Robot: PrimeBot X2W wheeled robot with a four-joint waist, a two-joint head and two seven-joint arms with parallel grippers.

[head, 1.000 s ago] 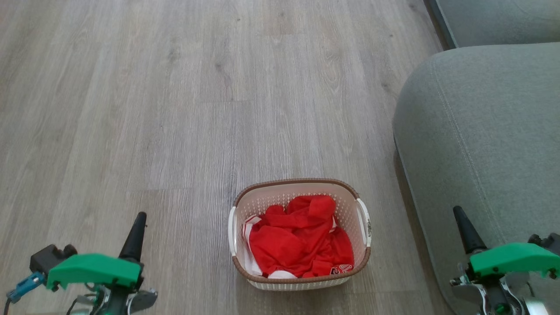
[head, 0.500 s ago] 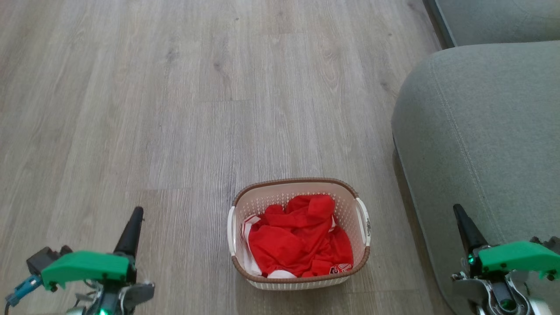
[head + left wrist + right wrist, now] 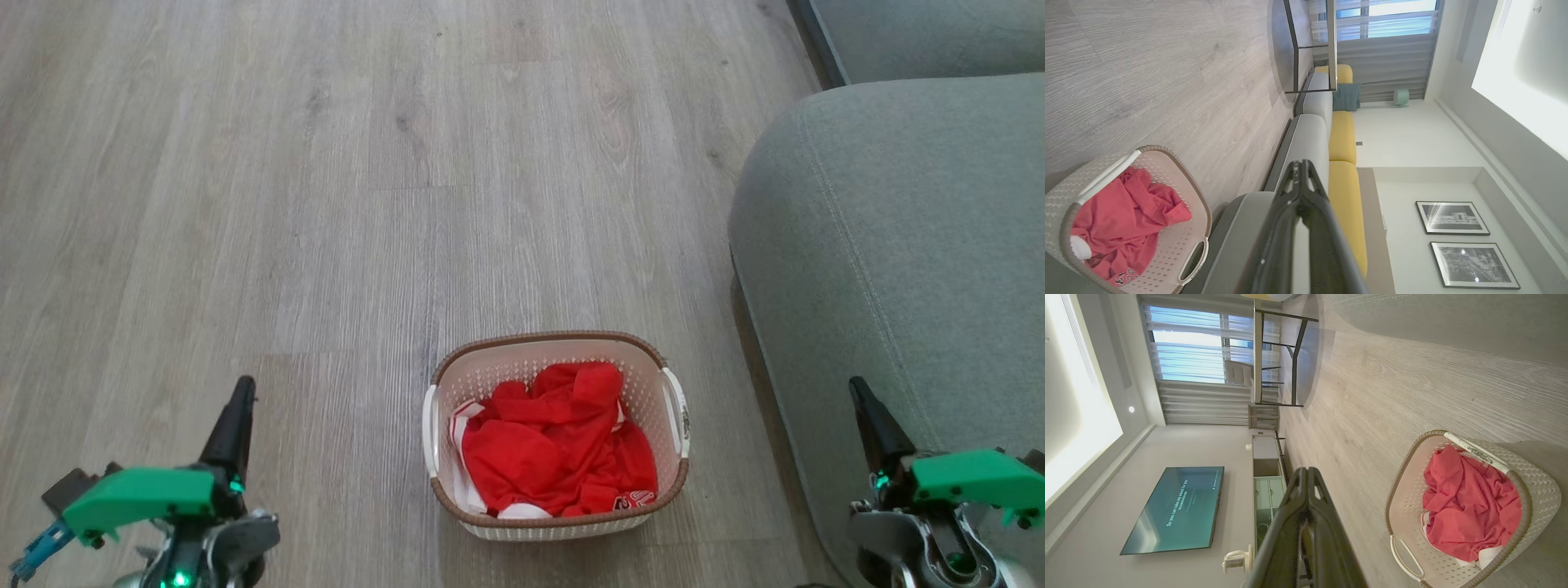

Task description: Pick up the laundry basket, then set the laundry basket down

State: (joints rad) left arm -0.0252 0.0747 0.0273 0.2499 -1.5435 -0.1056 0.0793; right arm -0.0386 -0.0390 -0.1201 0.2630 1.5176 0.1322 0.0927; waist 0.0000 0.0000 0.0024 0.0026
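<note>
The laundry basket (image 3: 661, 359) stands on the wood floor at the lower middle of the head view, cream with a brown rim, white side handles and red clothing (image 3: 559, 445) inside. It also shows at the lower left of the left wrist view, basket (image 3: 1184, 241), and at the lower right of the right wrist view, basket (image 3: 1404, 510). My left gripper (image 3: 242, 388) hangs shut well to the basket's left, fingers meeting at the tip (image 3: 1300, 165). My right gripper (image 3: 856, 386) is shut too, off to the basket's right over the sofa edge, tips together (image 3: 1306, 471). Neither touches the basket.
A grey sofa (image 3: 898, 245) fills the right side, close to the basket's right handle; yellow cushions (image 3: 1345, 139) run along it. A dark-framed table (image 3: 1280, 355) stands farther off on the wood floor (image 3: 326, 204). A wall television (image 3: 1175, 510) hangs beyond.
Both grippers have drifted slightly outward and up in the head view, the left one more. The basket stays where it was.
</note>
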